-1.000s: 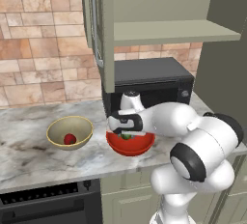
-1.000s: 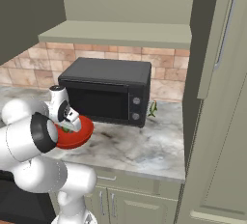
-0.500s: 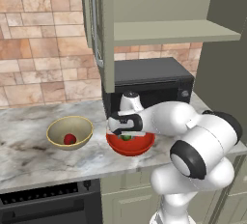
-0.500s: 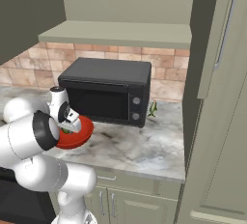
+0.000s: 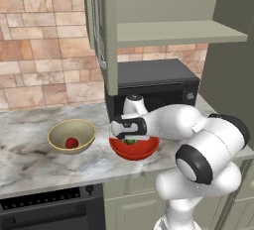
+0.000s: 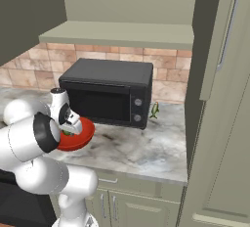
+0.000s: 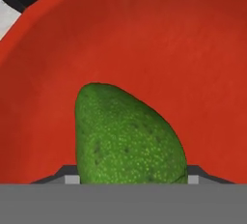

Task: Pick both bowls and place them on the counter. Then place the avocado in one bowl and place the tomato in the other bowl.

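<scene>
From my remote station, taking the black microwave [image 5: 151, 87] as landmark: well left of it on the marble counter [image 5: 30, 159] stands the tan bowl [image 5: 72, 136], with the tomato [image 5: 72, 143] resting inside. Directly in front of the microwave sits the red bowl [image 5: 134, 147], also on the counter. The gripper [image 5: 130, 139] hangs low over this bowl, its tip at the rim. The avocado [image 7: 129, 138] lies inside the red bowl, as I see in the hand view, with the finger tips [image 7: 67, 175] showing at either side of its near end. I cannot tell whether the jaws clamp the avocado or merely straddle it. From the right base view, the red bowl [image 6: 78, 137] sits left-front of the microwave [image 6: 110, 91].
</scene>
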Controlling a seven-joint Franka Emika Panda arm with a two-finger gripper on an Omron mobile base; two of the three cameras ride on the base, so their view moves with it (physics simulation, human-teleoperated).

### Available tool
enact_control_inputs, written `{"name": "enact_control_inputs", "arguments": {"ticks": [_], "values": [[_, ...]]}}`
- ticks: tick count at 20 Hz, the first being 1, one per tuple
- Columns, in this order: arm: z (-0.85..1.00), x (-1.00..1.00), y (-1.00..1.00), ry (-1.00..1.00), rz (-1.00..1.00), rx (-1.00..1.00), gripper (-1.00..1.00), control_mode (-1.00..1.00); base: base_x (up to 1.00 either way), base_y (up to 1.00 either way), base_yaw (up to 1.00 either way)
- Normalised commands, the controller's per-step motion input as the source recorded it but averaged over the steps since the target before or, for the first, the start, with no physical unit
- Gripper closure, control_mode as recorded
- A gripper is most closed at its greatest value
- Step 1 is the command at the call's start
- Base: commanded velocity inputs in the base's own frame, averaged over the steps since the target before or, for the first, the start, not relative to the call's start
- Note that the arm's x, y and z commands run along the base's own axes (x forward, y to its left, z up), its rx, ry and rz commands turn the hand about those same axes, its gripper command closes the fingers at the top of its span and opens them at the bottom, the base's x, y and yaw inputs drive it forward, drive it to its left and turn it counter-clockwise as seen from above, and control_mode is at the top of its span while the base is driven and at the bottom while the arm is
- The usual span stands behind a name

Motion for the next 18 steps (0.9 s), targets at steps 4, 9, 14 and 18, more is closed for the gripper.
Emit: {"name": "enact_control_inputs", "arguments": {"ticks": [4,9,14,18], "values": [[-0.04,-0.18,-0.06,0.0,0.0,0.0,-1.0,-1.0,0.0,0.0,0.0],[0.07,-0.23,-0.15,0.0,0.0,0.0,-1.0,-1.0,0.0,0.0,0.0],[0.17,-0.1,-0.1,0.03,0.0,0.0,-1.0,-1.0,0.0,0.0,0.0],[0.29,-0.01,-0.04,0.02,0.0,0.0,-1.0,-1.0,0.0,0.0,0.0]]}}
